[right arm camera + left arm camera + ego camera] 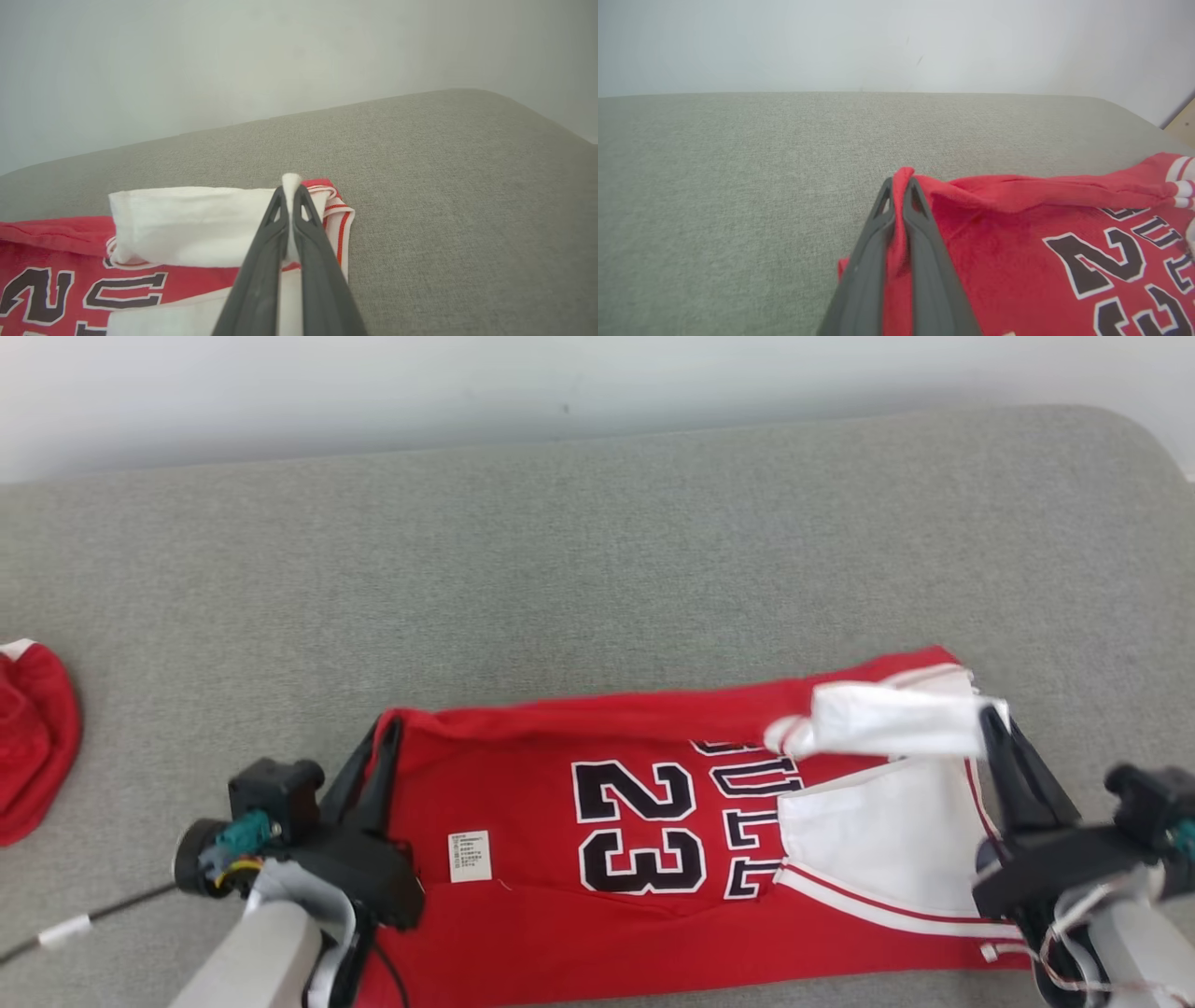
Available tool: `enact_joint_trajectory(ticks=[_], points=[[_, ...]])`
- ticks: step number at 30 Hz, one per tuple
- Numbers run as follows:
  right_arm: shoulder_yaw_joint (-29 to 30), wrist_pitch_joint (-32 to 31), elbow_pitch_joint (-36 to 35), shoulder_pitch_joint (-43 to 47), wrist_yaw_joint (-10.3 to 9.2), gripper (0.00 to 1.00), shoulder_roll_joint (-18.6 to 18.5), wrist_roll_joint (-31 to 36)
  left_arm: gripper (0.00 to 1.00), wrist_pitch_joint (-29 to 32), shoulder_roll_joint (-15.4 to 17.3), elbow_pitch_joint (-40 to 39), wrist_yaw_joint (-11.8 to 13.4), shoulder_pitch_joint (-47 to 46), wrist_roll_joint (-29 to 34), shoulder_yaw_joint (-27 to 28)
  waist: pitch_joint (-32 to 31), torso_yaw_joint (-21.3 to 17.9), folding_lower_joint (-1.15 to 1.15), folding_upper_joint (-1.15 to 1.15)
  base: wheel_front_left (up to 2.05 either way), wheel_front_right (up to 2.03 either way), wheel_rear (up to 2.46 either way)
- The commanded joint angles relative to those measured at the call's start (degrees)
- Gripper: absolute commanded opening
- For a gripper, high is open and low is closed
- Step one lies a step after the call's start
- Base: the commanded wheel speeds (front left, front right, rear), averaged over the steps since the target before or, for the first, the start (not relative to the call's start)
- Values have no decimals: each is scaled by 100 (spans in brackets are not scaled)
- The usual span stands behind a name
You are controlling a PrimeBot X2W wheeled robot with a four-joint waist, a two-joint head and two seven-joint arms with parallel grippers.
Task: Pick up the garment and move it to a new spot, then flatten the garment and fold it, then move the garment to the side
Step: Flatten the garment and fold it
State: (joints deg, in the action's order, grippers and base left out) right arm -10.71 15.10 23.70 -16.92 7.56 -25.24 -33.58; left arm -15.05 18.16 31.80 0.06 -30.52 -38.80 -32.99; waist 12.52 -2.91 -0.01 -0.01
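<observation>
From the head, we see the red jersey [653,859], its far side lifted, on the grey cushion [597,541], near its front edge (the 23 faces up). Our left gripper [385,733] pinches the jersey's left corner, and our right gripper [997,721] pinches its white-trimmed end. At the left wrist, the jaws clamp red cloth. At the right wrist, they clamp a white fold turned back over the lettering.

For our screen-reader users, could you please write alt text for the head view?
A red jersey numbered 23 lies on a grey cushion, its two far corners pinched by the left hand and right hand. Another red cloth sits at the far left.
</observation>
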Motion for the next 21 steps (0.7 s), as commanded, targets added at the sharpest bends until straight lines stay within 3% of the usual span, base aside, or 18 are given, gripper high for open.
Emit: enact_joint_trajectory(ticks=[1,8,14,15,16,17,18,21], points=[[85,5,-74,164,-11,0,35,8,0,-14,-15,-95,45,210,56,36,-47,59,1,1,0,0,0],[585,3,-376,1012,-11,0,259,43,0,-16,-122,-787,191,960,514,283,-171,135,1,1,0,0,0],[757,-99,-393,1410,-11,0,445,116,0,-17,-305,-902,193,1464,728,556,-314,149,1,1,0,0,0],[773,-128,-398,1444,-11,0,471,136,34,-17,-337,-905,184,1513,777,605,-335,151,1,1,0,0,0],[795,-133,-408,1477,-11,5,487,163,73,-17,-356,-877,169,1566,829,649,-365,153,1,1,0,0,0],[818,-156,-417,1503,-11,43,510,180,100,-17,-383,-848,161,1607,877,694,-389,154,1,1,0,0,0],[845,-175,-427,1539,-11,100,526,214,100,-17,-417,-854,174,1632,934,767,-418,155,1,1,0,0,0],[906,-193,-439,1602,-11,100,550,247,100,-17,-479,-842,144,1714,1033,899,-488,154,1,1,0,0,0]])
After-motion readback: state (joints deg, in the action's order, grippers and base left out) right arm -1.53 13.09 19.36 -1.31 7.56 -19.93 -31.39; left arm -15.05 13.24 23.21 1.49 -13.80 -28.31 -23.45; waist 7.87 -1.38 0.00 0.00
